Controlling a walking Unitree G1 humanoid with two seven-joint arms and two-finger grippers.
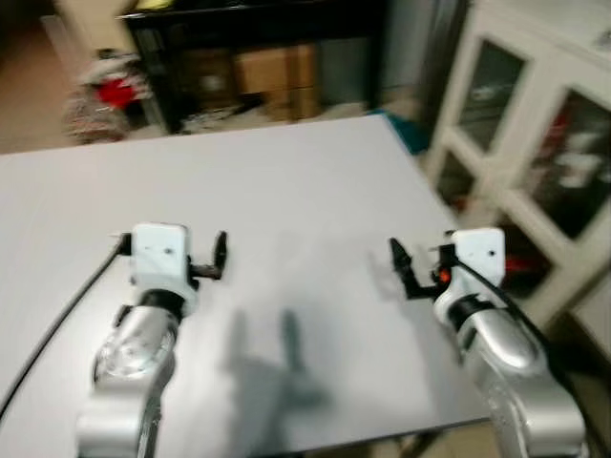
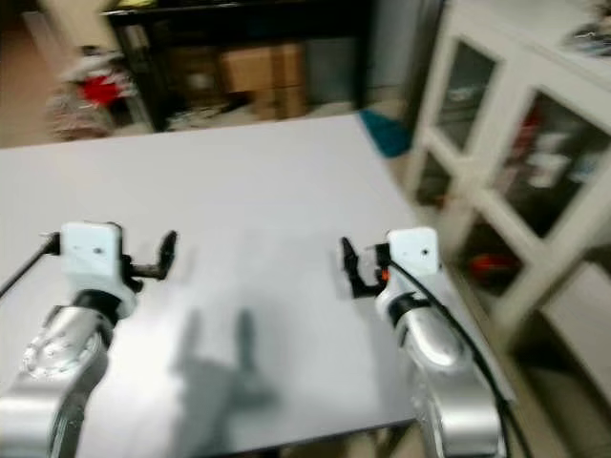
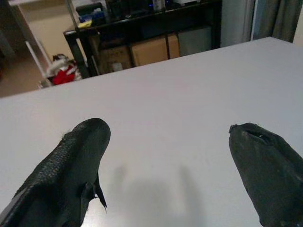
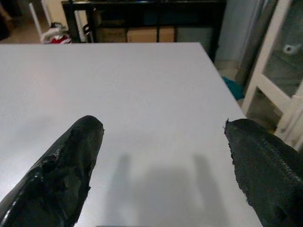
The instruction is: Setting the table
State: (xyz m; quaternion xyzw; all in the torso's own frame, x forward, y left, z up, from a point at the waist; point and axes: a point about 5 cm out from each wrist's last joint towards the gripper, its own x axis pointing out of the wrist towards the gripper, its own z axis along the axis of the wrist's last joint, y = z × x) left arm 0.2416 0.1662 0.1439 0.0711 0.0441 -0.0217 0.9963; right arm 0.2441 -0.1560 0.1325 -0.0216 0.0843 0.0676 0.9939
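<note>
Left gripper (image 3: 165,156): fingers held spread above white table (image 1: 286,181), at 8 o'clock.
Right gripper (image 4: 163,151): likewise spread, at 4 o'clock.

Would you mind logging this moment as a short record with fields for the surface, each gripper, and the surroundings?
surface: white table, bare where it shows
left gripper: open, held over the table, holding nothing
right gripper: open, held over the table near its right edge, holding nothing
right of table: white glass-door cabinet
beyond far edge: black shelf unit with cardboard boxes beneath
tableware: none on the table yet
</note>
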